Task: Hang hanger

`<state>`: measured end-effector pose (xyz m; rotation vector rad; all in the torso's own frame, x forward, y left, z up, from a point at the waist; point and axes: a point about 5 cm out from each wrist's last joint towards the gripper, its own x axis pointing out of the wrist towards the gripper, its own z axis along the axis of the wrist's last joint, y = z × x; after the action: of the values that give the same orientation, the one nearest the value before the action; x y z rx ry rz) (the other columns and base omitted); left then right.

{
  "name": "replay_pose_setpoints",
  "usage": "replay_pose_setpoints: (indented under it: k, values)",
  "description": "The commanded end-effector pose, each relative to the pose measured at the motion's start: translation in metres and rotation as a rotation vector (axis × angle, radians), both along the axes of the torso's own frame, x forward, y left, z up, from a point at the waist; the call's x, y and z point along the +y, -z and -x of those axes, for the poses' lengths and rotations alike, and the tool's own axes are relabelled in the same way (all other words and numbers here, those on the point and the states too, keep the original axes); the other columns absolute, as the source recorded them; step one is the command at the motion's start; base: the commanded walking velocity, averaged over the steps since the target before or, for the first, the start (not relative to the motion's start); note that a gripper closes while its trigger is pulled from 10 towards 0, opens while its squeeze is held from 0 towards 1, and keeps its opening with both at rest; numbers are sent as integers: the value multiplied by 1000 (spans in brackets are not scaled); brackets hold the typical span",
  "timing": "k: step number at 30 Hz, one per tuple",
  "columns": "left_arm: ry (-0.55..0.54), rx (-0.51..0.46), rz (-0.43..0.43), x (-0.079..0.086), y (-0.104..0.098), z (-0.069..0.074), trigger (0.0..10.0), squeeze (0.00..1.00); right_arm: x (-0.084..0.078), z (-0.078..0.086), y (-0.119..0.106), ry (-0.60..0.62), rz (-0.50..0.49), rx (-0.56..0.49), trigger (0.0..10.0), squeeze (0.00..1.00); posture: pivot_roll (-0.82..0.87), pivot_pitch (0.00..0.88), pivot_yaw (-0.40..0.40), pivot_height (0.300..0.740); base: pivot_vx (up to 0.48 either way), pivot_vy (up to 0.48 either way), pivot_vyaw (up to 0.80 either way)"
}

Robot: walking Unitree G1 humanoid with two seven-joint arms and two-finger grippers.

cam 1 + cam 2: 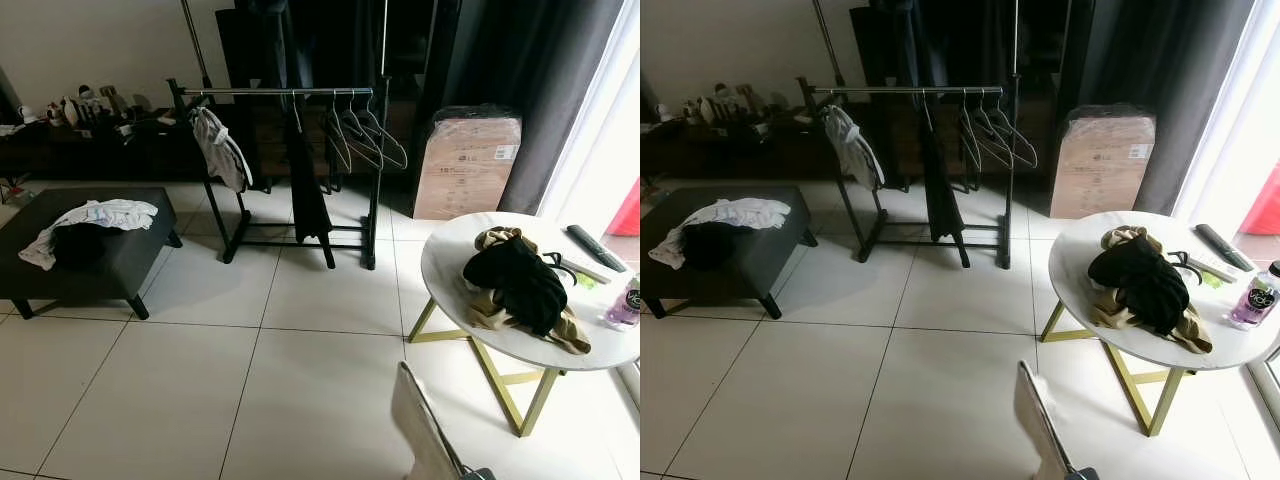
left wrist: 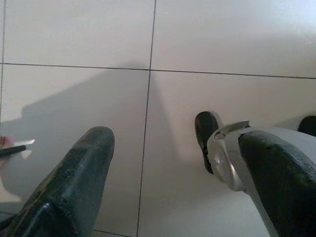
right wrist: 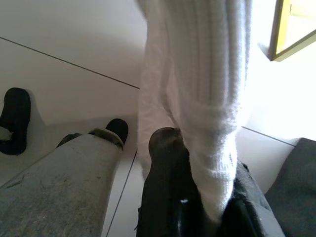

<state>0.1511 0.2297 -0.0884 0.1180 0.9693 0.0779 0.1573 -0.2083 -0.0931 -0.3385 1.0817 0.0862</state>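
From the head views we see a black clothes rack [image 1: 290,150] across the tiled floor [image 1: 200,380], with several empty hangers [image 1: 358,135] hooked on its rail beside a dark hanging garment [image 1: 308,185] and a pale cloth [image 1: 222,148] draped at its left end. A dark ottoman [image 1: 120,255] with white clothes [image 1: 95,215] stands to our left; a round white table [image 1: 450,275] on gold legs stands to our right, piled with clothes [image 1: 520,285], near a cardboard box [image 1: 465,165]. A white garment [image 1: 425,430] rises at the bottom edge.

In the left wrist view, our left gripper [image 2: 173,168] hangs over bare tile, fingers spread apart.

In the right wrist view, our right gripper [image 3: 197,197] is clamped on the white garment, a ribbed knit.
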Motion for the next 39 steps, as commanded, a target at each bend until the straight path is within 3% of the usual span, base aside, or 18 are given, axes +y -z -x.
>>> replay_pose_setpoints:
  k: [1, 7, 13, 20, 27, 28, 30, 31, 34, 39]
  values:
    - [23, 35, -10, -1, 2, 4, 10000, 0, 2, -3, -1, -15, -2, -20, 10000, 0, -67, 41, 37, 740, 0, 0, 0]
    - [54, 36, -17, -2, 2, 4, 10000, 0, 3, -8, -3, -230, 105, -25, 10000, 0, -64, 45, 37, 740, 0, 0, 0]
    - [122, 4, -15, 1, -3, -6, 10000, 0, 3, -15, -8, -553, 268, -45, 10000, 0, -63, 52, 39, 740, 0, 0, 0]
    - [209, -60, 3, -3, -13, -26, 10000, 0, 7, -29, -14, -651, 344, -119, 10000, 0, -63, 56, 43, 740, 0, 0, 0]
    - [238, -95, 41, -8, -15, -32, 10000, 0, 10, -46, -23, -660, 383, -185, 10000, 0, -66, 56, 44, 740, 0, 0, 0]
    - [255, -111, 66, -14, -16, -34, 10000, 0, 7, -57, -29, -582, 367, -210, 10000, 0, -66, 57, 43, 740, 0, 0, 0]
    - [257, -114, 70, -14, -16, -35, 10000, 0, 7, -58, -30, -563, 361, -213, 10000, 0, -66, 57, 43, 740, 0, 0, 0]
    - [267, -119, 84, -17, -17, -36, 10000, 0, 2, -65, -34, -379, 275, -222, 10000, 0, -66, 57, 43, 740, 0, 0, 0]
    - [294, -131, 101, -23, -18, -39, 10000, 0, -3, -76, -41, -163, 150, -236, 10000, 0, -62, 59, 44, 740, 0, 0, 0]
    - [305, -144, 111, -26, -19, -41, 10000, 0, -2, -89, -50, -174, 147, -282, 10000, 0, -64, 59, 43, 740, 0, 0, 0]
